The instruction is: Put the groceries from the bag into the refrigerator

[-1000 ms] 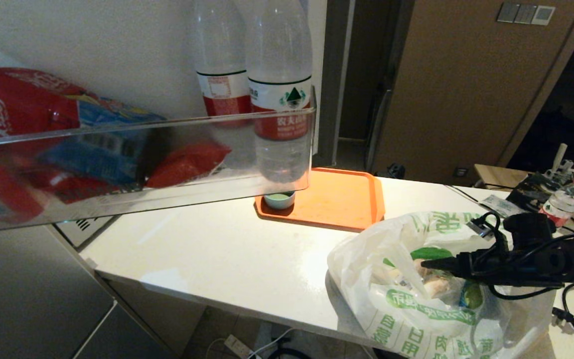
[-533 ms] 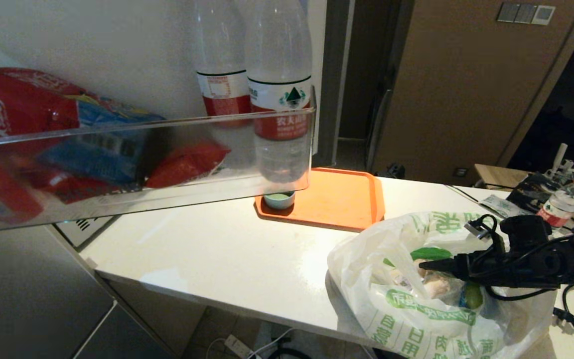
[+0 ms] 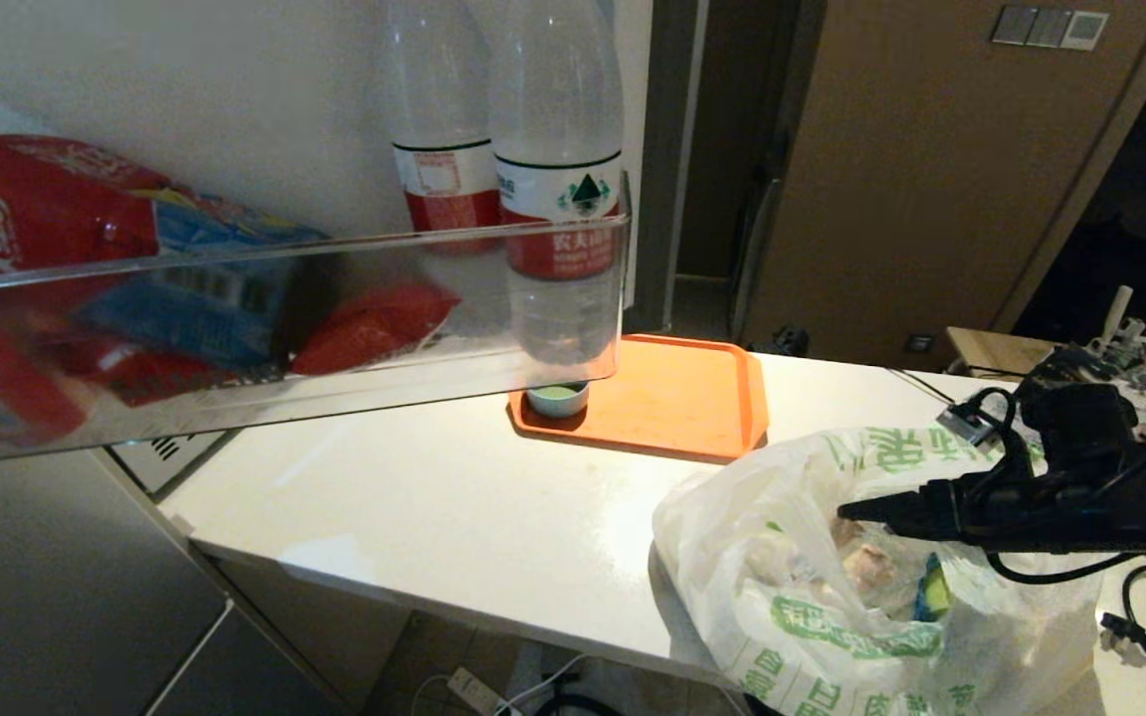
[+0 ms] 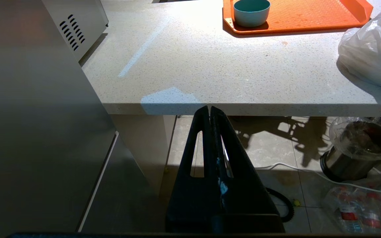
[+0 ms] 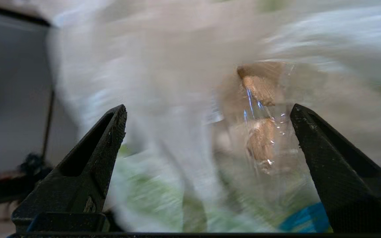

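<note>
The bag (image 3: 832, 597) is seen at the front right corner of the counter (image 3: 454, 497), its mouth slumped open, with pale beige lumps (image 3: 866, 567) and a yellow-green pack (image 3: 934, 597) lying inside. The right gripper (image 3: 847, 513) is moving, tilted downward, just above the bag's mouth, fingers spread wide and nothing caught between them; in the right wrist view the lumps (image 5: 260, 132) are framed between the 2 fingers. The left gripper (image 4: 209, 110) is parked below the counter's front edge, fingers pressed together and empty. The refrigerator (image 3: 76, 597) door stands open at the left, its clear door shelf (image 3: 334, 298) holding 2 water bottles (image 3: 553, 199) and red packets (image 3: 374, 323). An orange tray (image 3: 672, 398) with a small green cup (image 3: 558, 398) sits toward the back edge. Judged from this, no grocery is in hand, so emptying the bag remains largely to be done
</note>
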`<state>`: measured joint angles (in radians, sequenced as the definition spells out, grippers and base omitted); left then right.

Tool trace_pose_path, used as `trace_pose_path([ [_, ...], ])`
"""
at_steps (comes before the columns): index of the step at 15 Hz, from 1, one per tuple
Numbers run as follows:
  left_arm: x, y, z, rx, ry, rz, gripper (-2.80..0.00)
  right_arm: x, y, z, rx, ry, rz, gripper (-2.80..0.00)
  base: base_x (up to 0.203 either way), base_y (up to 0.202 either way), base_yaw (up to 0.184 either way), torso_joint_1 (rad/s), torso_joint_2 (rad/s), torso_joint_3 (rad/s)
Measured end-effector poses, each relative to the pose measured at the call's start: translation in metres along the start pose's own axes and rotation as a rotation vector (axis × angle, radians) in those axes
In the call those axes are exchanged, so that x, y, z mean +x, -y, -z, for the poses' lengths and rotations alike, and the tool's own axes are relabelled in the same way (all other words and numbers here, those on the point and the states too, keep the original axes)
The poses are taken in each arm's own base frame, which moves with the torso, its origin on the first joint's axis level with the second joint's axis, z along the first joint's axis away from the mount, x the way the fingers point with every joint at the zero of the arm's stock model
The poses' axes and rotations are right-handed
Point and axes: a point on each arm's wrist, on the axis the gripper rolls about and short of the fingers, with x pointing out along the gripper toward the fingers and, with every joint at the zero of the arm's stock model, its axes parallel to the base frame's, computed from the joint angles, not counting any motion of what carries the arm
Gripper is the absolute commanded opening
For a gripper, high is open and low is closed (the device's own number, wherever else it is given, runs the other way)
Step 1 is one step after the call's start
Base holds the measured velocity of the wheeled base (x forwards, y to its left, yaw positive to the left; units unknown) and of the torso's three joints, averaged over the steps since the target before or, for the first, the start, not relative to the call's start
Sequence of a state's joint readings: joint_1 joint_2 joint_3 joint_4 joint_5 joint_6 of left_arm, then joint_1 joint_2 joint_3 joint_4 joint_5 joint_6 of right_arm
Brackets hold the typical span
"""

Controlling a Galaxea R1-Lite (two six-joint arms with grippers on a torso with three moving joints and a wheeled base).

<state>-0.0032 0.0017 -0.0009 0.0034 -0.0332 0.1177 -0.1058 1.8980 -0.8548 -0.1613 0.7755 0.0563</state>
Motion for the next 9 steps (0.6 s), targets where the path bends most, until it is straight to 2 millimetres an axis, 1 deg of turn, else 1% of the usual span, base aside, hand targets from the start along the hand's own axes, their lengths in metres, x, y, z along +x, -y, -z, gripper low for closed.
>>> trace_pose_path([
  [2, 0.0, 0.0, 0.0, 0.0, 0.001, 0.001, -2.8, -0.009, -0.017, 0.011, -0.002, -0.012, -0.01, 0.0, 0.0, 0.0, 0.0, 0.0, 0.0, 0.0],
  [4, 0.0, 0.0, 0.0, -0.002, 0.001, 0.002, -2.8, -0.016, -0.025, 0.022, 0.013, -0.022, -0.004, 0.0, 0.0, 0.0, 0.0, 0.0, 0.0, 0.0],
  [7, 0.0, 0.0, 0.0, -0.002, 0.0, 0.002, -2.8, -0.018, -0.026, 0.032, 0.047, -0.034, 0.013, 0.0, 0.0, 0.0, 0.0, 0.0, 0.0, 0.0],
  [9, 0.0, 0.0, 0.0, 0.0, -0.001, 0.003, -2.8, -0.016, -0.024, 0.033, 0.057, -0.042, 0.013, 0.0, 0.0, 0.0, 0.0, 0.0, 0.0, 0.0],
])
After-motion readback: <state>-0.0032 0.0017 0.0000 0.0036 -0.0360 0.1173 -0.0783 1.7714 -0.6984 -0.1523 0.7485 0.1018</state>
